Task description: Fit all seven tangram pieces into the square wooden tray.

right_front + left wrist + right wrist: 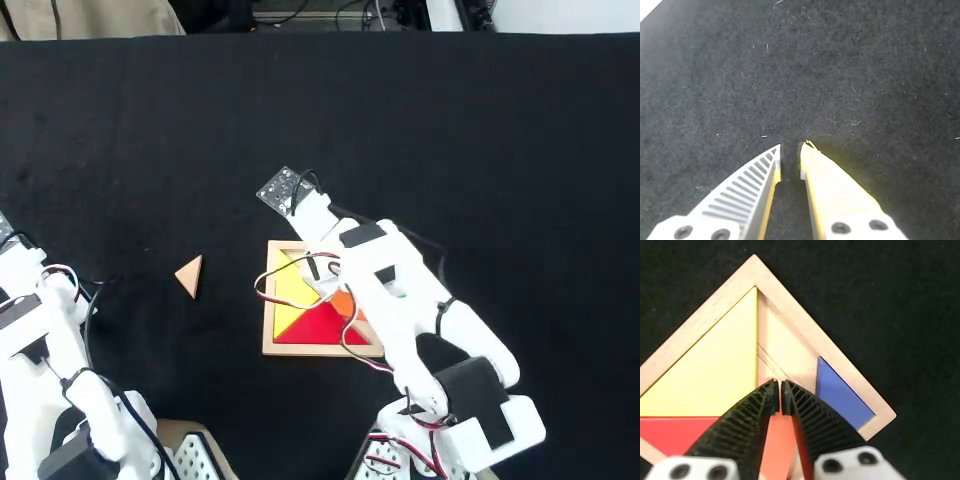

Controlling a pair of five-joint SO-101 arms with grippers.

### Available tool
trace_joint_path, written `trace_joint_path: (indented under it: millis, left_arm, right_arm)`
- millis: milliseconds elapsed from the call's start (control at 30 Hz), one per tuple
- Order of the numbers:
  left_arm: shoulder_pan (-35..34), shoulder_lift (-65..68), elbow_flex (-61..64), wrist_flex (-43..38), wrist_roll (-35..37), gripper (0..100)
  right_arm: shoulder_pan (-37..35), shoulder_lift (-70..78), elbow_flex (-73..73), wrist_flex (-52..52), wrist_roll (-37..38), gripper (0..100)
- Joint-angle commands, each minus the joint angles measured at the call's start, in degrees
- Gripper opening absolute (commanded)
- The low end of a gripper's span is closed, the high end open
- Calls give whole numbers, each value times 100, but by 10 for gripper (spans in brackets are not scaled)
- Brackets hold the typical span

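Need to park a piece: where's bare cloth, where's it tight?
Free: the table beyond the tray, and right of the right arm. Crowded: over the tray under the right gripper; the tan triangle lies between tray and left arm.

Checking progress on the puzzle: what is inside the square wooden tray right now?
The tray holds a yellow triangle, red piece, orange piece and blue piece, plus a bare gap. The right gripper hides the middle.

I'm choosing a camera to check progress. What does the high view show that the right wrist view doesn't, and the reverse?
High view adds: a small tan wooden triangle on the black cloth, outside the square wooden tray. Right wrist view adds: a blue wooden piece against the tray's rim, beside a bare gap. Both: that tray, large yellow triangle, red triangle.
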Motion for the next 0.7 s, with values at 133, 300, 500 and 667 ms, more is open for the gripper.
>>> trace_joint_path:
  millis: [133,300,500,667]
  left_arm:
    - [75,-62,-57,-79,18,80]
    - [75,-62,-57,-79,18,80]
    - [75,-62,-57,-79,18,80]
    - [75,-62,-57,-79,18,80]
  right_arm:
    - [536,4,-259,62,431,11]
    - [615,-4,-295,387,756,11]
    - [607,-840,-101,396,642,11]
    - [97,-1393,312,273,466,11]
